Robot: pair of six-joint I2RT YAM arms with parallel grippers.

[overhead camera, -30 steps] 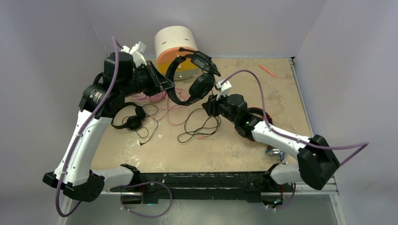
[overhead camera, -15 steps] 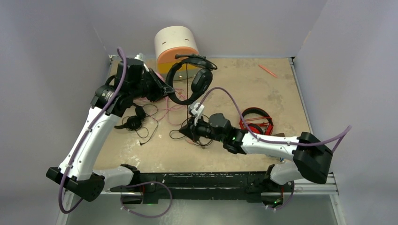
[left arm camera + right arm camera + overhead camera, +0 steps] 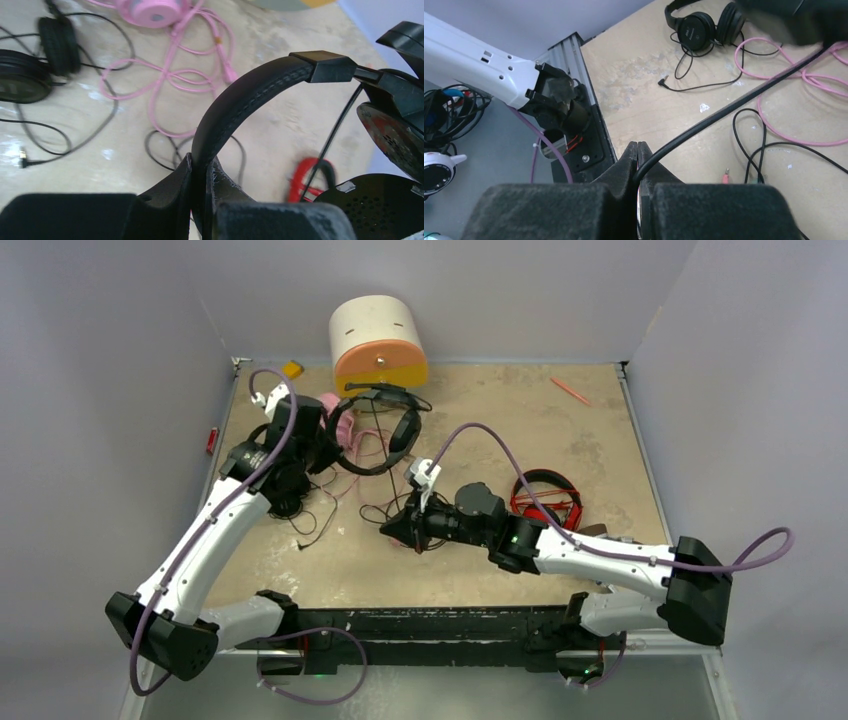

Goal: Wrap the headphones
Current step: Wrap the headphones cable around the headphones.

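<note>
Black headphones [image 3: 240,100] raised, pink headphones [image 3: 150,10], red headphones [image 3: 545,502], black pair [image 3: 17,82] seemingly flat

**Hidden, cropped and blurred regions**

Left wrist view: large black headphones [image 3: 240,100], earcups cut by the right edge; red headphones [image 3: 301,169] behind them, blurred and half hidden; pink headphones [image 3: 150,10], cropped at the top edge. Right wrist view: black cable [image 3: 724,112] runs into a blurred dark mass, top right. Top view: small yellow item [image 3: 292,368], too small to identify.
</note>
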